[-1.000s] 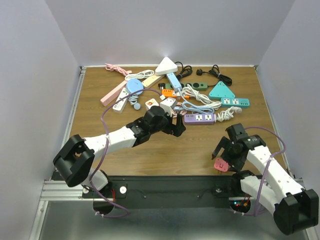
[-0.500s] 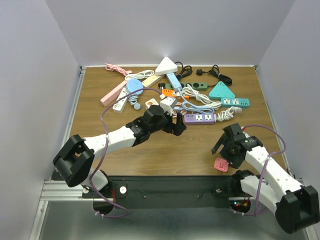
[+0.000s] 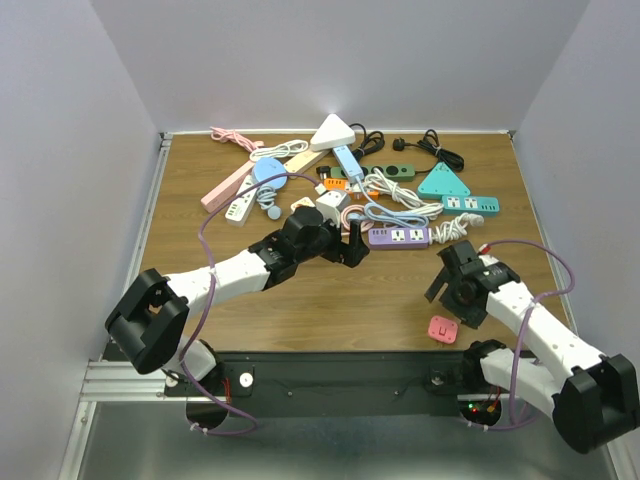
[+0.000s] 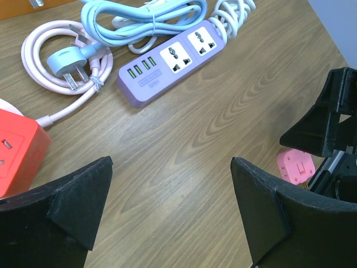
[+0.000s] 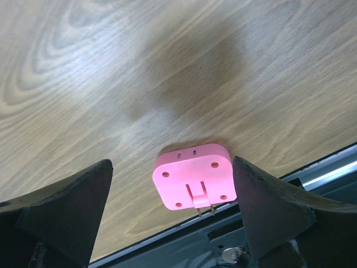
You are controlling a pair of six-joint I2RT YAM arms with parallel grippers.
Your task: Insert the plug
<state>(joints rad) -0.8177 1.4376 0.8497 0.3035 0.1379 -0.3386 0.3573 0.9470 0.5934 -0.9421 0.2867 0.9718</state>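
Two grippers hang over a wooden table (image 3: 185, 205). At left we see the left gripper (image 3: 354, 245) spread wide and empty, near the purple power strip (image 4: 173, 61) (sockets facing up). Further right, the right gripper (image 3: 441, 276) is likewise wide apart, holding nothing, above the pink plug (image 5: 193, 176), which lies by the table's near edge, well apart from the strip.

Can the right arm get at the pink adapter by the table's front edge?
Probably yes: the right end effector hangs open above the pink adapter, with bare table around it, though the near edge is close.
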